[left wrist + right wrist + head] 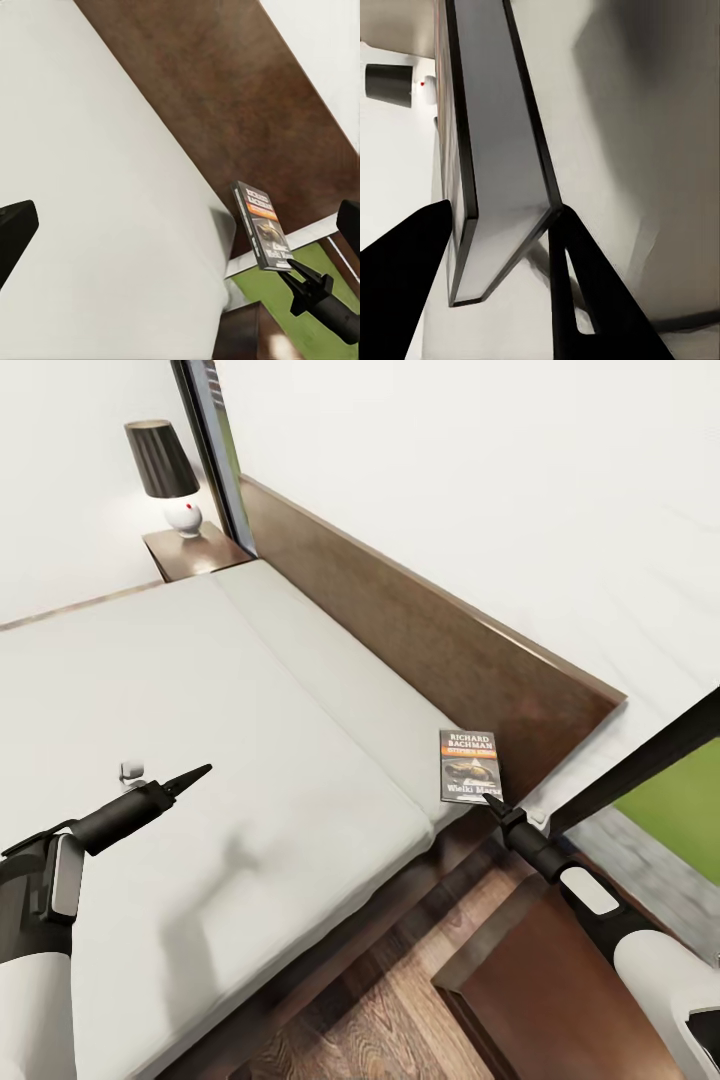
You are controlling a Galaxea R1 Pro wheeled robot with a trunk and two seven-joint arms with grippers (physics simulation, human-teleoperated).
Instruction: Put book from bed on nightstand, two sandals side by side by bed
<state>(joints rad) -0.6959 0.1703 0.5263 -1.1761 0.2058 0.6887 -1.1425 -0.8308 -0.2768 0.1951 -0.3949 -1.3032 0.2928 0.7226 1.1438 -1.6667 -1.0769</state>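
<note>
Our right gripper [492, 801] reaches in from the near right corner of the bed [200, 760] and has its fingers [585, 300] clamped on the lower edge of the book [469, 766]. In the right wrist view the book's [499, 157] page block sits between the two dark fingers, one on each face, both touching it. From the head view the book shows its cover to us, with the white lettering at the top, an orange band under it and a dark picture below. It sits over the pale mattress at the right end of the bed, close to the brown headboard [420, 630]. The left wrist view shows the book [261, 225] standing up off the mattress, tilted, with the right gripper [294, 268] at its lower corner; whether any part of it touches the mattress we cannot tell.

Our left gripper [195, 774] hangs above the middle of the mattress, well apart from the book, holding nothing. Its fingers look drawn together to a point in the head view, while the left wrist view shows two dark finger shapes at opposite edges, so we cannot tell how they stand.

A nightstand [195, 552] stands at the far end of the headboard, carrying a lamp [165, 475] with a black shade and white base. A second brown cabinet [540, 1000] sits just beside the bed's near corner, under our right arm, on the wood-plank floor [370, 1020].
</note>
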